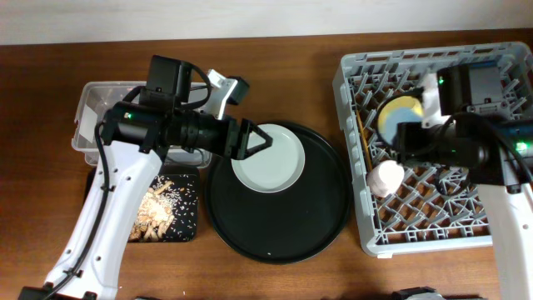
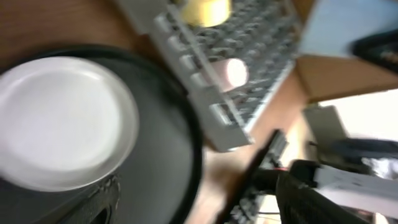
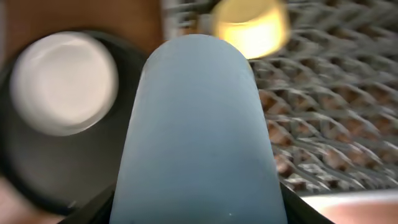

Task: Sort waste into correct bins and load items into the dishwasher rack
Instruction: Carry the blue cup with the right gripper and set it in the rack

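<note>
You're looking at two cups (pink cup (image 1: 385,178), light-blue cup (image 3: 198,124)), one yellow bowl (image 3: 252,28), one plate (image 1: 275,165) just ahead of your left gripper (image 1: 260,143), two bins (clear box (image 1: 84,125), shallow black tray (image 1: 190,218)), one dishwasher rack (image 1: 433,212).

At left in the left wrist view, a pale plate (image 2: 62,121) lies on the black tray (image 2: 168,143); the rack (image 2: 261,50) above holds a pink cup (image 2: 229,73).

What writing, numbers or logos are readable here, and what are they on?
No readable text anywhere.
White label on the clear box: too small to read, whatever it carries.
Both wrist views: too blurred to show any writing.
</note>
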Controlling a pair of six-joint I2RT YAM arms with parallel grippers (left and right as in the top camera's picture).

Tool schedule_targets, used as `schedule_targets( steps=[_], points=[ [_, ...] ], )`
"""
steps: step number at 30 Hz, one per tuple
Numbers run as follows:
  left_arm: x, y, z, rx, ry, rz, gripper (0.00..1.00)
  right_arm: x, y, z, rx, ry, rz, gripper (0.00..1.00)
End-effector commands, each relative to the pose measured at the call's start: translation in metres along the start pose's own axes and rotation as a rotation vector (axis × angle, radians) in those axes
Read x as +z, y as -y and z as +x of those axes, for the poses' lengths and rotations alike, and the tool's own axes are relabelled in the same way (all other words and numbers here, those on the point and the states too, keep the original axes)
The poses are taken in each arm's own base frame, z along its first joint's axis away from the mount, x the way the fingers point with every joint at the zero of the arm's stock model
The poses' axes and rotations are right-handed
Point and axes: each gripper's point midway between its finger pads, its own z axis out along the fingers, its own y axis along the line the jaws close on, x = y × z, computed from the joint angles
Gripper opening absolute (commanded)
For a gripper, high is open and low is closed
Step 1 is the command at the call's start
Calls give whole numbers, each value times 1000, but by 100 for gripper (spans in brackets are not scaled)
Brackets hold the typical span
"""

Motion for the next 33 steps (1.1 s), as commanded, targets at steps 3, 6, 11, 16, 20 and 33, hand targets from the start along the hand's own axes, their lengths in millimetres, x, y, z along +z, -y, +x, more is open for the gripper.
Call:
schedule_targets(
  steps=[3, 6, 11, 16, 20, 33],
  points=[
    [-4, -32, 8, -29, -29, -193, 83, 31, 38, -11, 118, -68, 212, 45],
    [-6, -40, 18, -56, -65, -241, 83, 57, 57, -11, 167, -150, 249, 45],
    [-8, -45, 23, -67, -82, -274, 83, 99, 43, -7, 111, -296, 14, 47],
    [-8, -46, 23, -66, -82, -277, 83, 126, 51, -6, 124, -356, 12, 47],
    [-9, -50, 24, -65, -83, -300, 83, 133, 51, -9, 122, -350, 11, 47],
    [-9, -49, 27, -75, -97, -300, 83, 155, 77, 17, 225, -413, 41, 45]
  ],
)
